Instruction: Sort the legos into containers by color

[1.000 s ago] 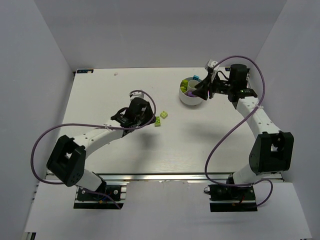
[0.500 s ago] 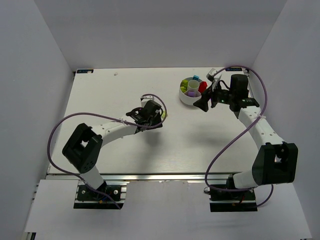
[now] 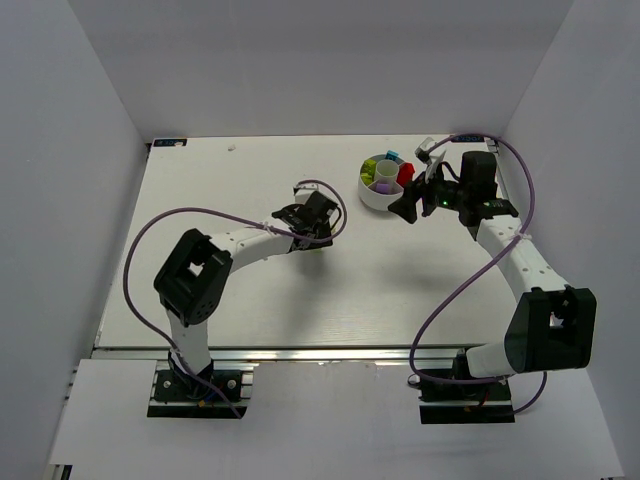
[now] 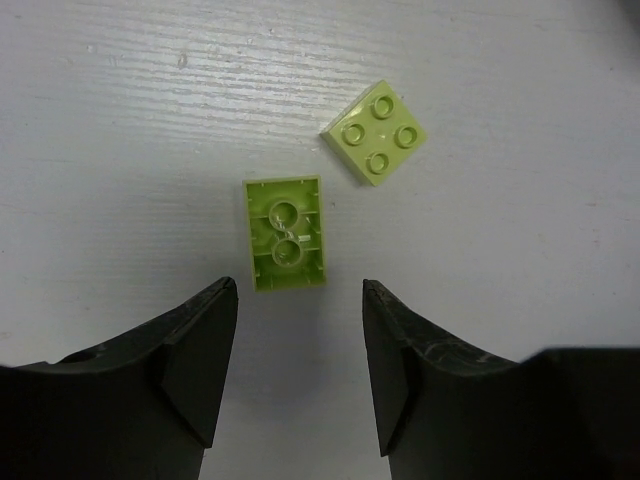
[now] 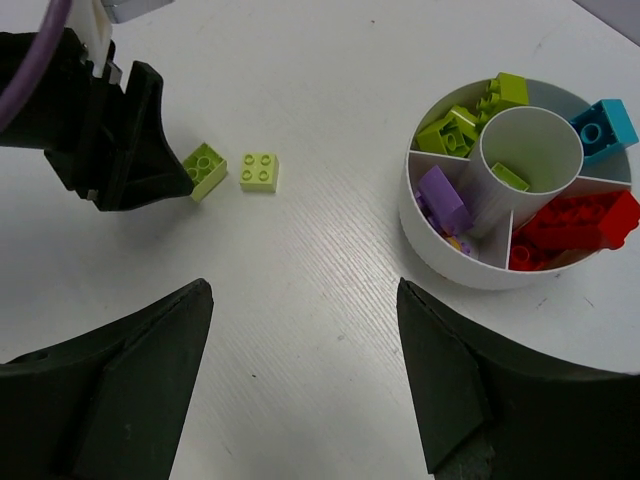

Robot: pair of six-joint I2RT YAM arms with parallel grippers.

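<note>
Two lime green legos lie loose on the table. One is upside down [image 4: 285, 233], the other studs-up [image 4: 375, 133]; both also show in the right wrist view, the upturned brick [image 5: 204, 170] and the studded brick [image 5: 260, 171]. My left gripper [image 4: 298, 290] is open just short of the upturned brick, nothing between its fingers. The round white dish [image 5: 440, 265] has lime bricks [image 5: 460, 125], a purple brick [image 5: 443, 197], red bricks [image 5: 570, 225] and a cyan brick [image 5: 603, 125] in its wedges, and a lime piece [image 5: 510, 177] in the centre well. My right gripper [image 5: 303, 290] is open and empty beside the dish.
From above, the dish [image 3: 372, 200] sits at the back right with my right gripper [image 3: 405, 207] at its near right side. My left gripper [image 3: 318, 235] hangs over the table's middle. The left arm's purple cable loops over the left half.
The left arm has reached right to the two lime bricks. The right gripper has opened and drawn back from over the dish, where red bricks now show.
</note>
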